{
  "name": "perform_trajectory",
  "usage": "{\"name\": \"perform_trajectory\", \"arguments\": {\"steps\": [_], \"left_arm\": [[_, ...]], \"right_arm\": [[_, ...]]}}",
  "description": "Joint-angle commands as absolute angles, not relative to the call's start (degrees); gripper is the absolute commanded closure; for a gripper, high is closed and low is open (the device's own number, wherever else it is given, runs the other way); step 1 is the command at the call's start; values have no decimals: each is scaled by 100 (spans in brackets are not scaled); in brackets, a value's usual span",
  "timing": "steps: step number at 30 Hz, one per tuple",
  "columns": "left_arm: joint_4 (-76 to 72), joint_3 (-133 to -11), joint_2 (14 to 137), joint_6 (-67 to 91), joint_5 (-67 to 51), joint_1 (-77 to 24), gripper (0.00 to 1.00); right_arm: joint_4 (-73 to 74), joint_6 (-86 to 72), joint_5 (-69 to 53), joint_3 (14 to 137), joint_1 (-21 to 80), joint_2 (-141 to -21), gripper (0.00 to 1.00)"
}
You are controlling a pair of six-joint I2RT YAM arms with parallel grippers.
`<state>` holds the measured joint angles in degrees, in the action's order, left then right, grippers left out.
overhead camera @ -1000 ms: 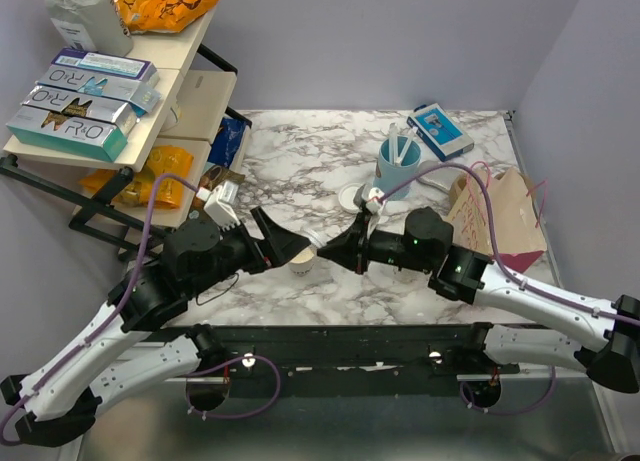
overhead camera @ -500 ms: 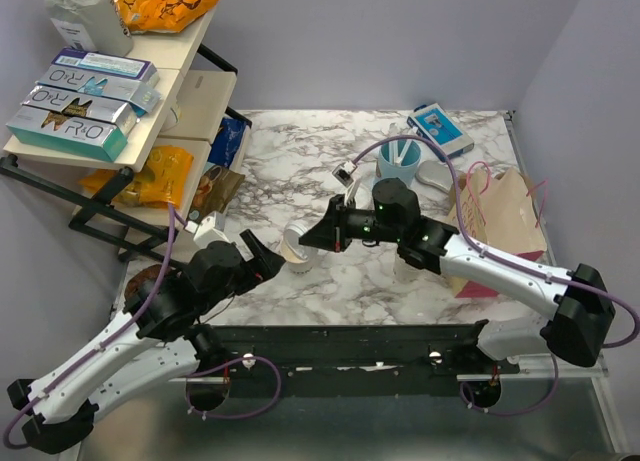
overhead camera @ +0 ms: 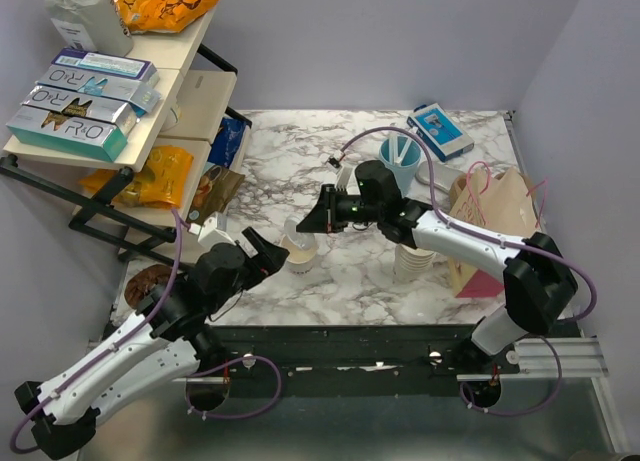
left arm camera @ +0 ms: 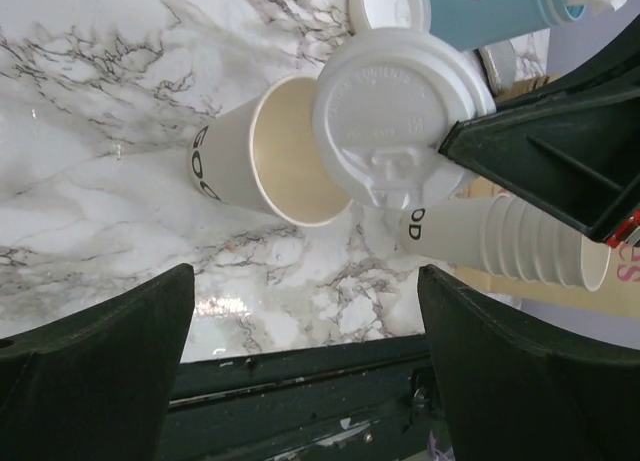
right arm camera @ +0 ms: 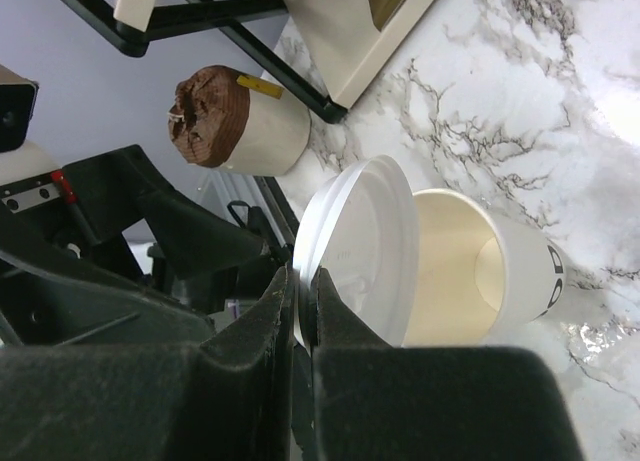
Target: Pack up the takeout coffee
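Right claw [right arm camera: 300,299] clamped on lid [left arm camera: 395,116] rim; we see lid over cup [left arm camera: 235,166] mouth, unseated; left claw [overhead camera: 262,254] apart.

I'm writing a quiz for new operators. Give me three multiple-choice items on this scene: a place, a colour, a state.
1. Where is the white lid? A in the right pincer; B on the shelf; C in the paper bag.
2. What colour is the mug? A red; B light blue; C black.
3. How is the left pincer? A shut on a mug; B shut, empty; C open.
Answers: 1 A, its rim is pinched, near the lidless paper cup; 2 B, its wall is light blue; 3 C, its fingers stand wide apart.
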<state>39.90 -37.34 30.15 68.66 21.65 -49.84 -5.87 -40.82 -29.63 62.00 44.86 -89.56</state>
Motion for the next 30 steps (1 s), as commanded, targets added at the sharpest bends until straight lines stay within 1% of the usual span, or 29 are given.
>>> {"name": "perform_trajectory", "arguments": {"steps": [1,3,5,7,8,11,16,27,30], "left_arm": [[3420,-3534,3199,6733,1943,-4450,1],[3086,-3306,3260,6706,1593,-4106,1],[2605,-3139,3322,6610,724,-3458,1],[2322,-2892,3471,6548,57,-3113,1],[2103,-2831,3533,6539,1,-2894,1],[1838,-2698,3752,6478,-403,-2725,1],[1617,-2637,3727,6460,-440,-2672,1],[1380,-2522,3752,6311,-536,-2672,1],[1345,-2557,3893,6267,-571,-2672,1]], "right_arm": [[-518,-4218,-3489,6434,4386,-9237,90],[-519,-4219,-3515,6399,4333,-9264,89],[-519,-4219,-3516,6363,4298,-9255,87],[-519,-4236,-3498,6284,4237,-9237,86],[-519,-4236,-3498,6258,4219,-9237,86],[-519,-4245,-3542,6205,4184,-9264,85],[-527,-4280,-3551,6179,4140,-9264,85],[-536,-4298,-3551,5933,4157,-9211,80],[-536,-4315,-3490,5950,4148,-9220,72]]}}
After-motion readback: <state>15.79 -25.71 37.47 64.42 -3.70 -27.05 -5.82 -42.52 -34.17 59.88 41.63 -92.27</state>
